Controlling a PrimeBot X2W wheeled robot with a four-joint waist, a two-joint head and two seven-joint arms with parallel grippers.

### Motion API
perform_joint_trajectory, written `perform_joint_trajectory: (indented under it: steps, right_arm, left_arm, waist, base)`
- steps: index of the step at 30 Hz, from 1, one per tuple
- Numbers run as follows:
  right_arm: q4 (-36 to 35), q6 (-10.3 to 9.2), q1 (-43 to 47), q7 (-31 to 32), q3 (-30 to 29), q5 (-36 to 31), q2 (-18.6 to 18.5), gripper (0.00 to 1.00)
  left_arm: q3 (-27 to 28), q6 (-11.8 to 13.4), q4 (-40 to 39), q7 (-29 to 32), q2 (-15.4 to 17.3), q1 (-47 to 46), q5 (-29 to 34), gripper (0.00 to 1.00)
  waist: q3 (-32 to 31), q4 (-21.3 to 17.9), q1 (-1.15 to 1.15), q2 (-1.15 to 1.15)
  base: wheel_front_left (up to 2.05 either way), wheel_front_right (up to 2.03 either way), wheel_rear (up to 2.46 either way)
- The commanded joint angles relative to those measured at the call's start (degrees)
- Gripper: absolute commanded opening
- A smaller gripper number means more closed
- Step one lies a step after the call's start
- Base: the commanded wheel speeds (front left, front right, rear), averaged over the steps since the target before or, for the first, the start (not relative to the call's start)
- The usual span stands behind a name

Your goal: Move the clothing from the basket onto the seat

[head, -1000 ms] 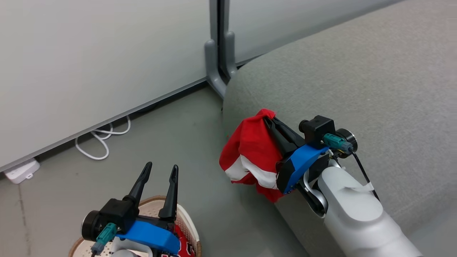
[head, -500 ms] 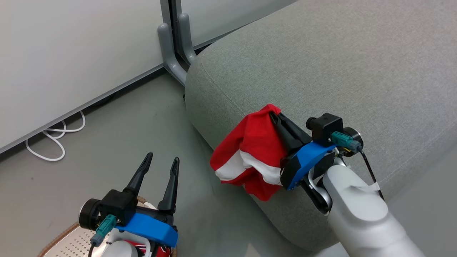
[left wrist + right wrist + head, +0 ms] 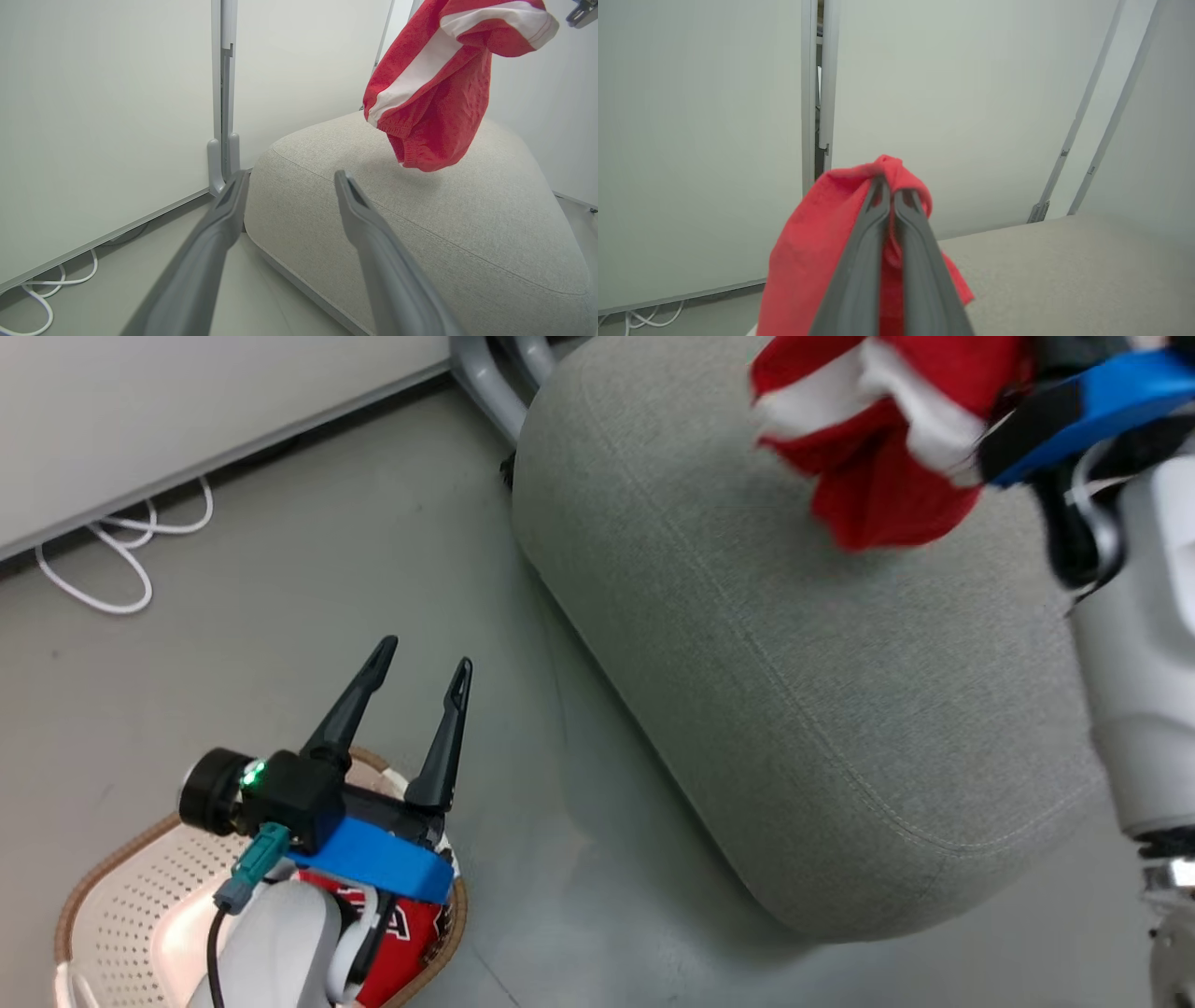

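One red garment [image 3: 878, 476] with white trim hangs bunched from my right gripper [image 3: 887, 186], which is shut on its top fold. It dangles just above the grey seat [image 3: 747, 663] toward the seat's far side, and the left wrist view shows the garment [image 3: 434, 107] clear of the cushion [image 3: 420, 224]. My left gripper [image 3: 425, 655] is open and holds nothing, hovering over the cream basket [image 3: 112, 859] at the lower left. A second red garment [image 3: 411, 933] with white lettering lies in the basket, partly hidden by my left arm.
A white cable [image 3: 112, 560] loops on the grey floor by the wall panels. A grey partition foot [image 3: 485, 383] stands at the seat's far left corner. Floor [image 3: 523, 859] separates the basket from the seat's rounded front.
My right gripper has carried the red garment up from the seat's side to above its top. The head camera has tilted down, so the basket shows more fully. The left gripper stays open.
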Motion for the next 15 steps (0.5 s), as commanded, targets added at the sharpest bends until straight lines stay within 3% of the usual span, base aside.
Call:
perform_joint_trajectory:
  steps: [1,7,15]
  right_arm:
    - [-0.6,0.01,-3.5,0.3,-2.9,-0.6,-2.1,0.00]
    - [-0.7,0.01,-8.5,0.8,-13.9,-2.3,-6.4,0.00]
    - [3.4,0.01,-4.9,-1.4,-23.4,-4.4,-6.3,0.00]
  left_arm:
    - [-0.4,-0.1,-1.1,-0.2,0.9,-2.7,0.5,1.00]
    - [-1.8,-0.1,-4.3,0.1,3.6,-6.8,1.4,1.00]
    - [-3.1,-0.1,-7.3,1.0,5.9,-10.4,1.9,1.00]
  waist:
    - [5.7,3.5,-0.01,0.00]
    - [14.7,6.5,-0.01,0.00]
    - [21.5,9.7,-0.01,0.00]
  base:
    - [0.00,0.00,0.00]
    - [0.00,0.00,0.00]
    - [0.00,0.00,0.00]
